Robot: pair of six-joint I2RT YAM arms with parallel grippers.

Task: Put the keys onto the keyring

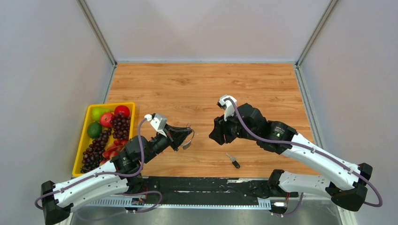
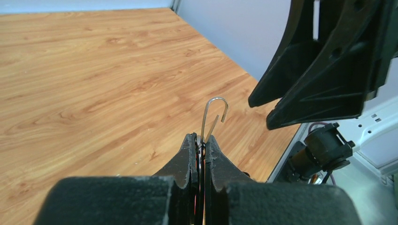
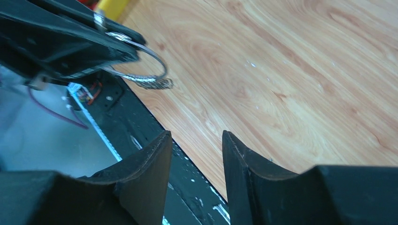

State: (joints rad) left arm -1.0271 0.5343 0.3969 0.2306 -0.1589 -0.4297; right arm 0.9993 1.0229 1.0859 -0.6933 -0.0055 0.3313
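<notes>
The keyring (image 2: 212, 108) is a thin silver wire loop with a hooked free end. It sticks out past the tips of my left gripper (image 2: 201, 138), which is shut on it above the table. The top view shows the left gripper (image 1: 182, 138) with the keyring (image 1: 189, 142) at its tip. My right gripper (image 1: 214, 135) hovers just to the right, facing it, a small gap apart. In the right wrist view the right gripper (image 3: 195, 137) is open and empty, with the keyring (image 3: 152, 75) ahead at upper left. One key (image 1: 233, 161) with a black head lies on the wood near the front edge.
A yellow tray (image 1: 80, 151) of fruit and grapes stands at the left edge of the wooden table (image 1: 202, 89). A black rail (image 1: 202, 185) runs along the front edge between the arm bases. Grey walls close in the sides and back.
</notes>
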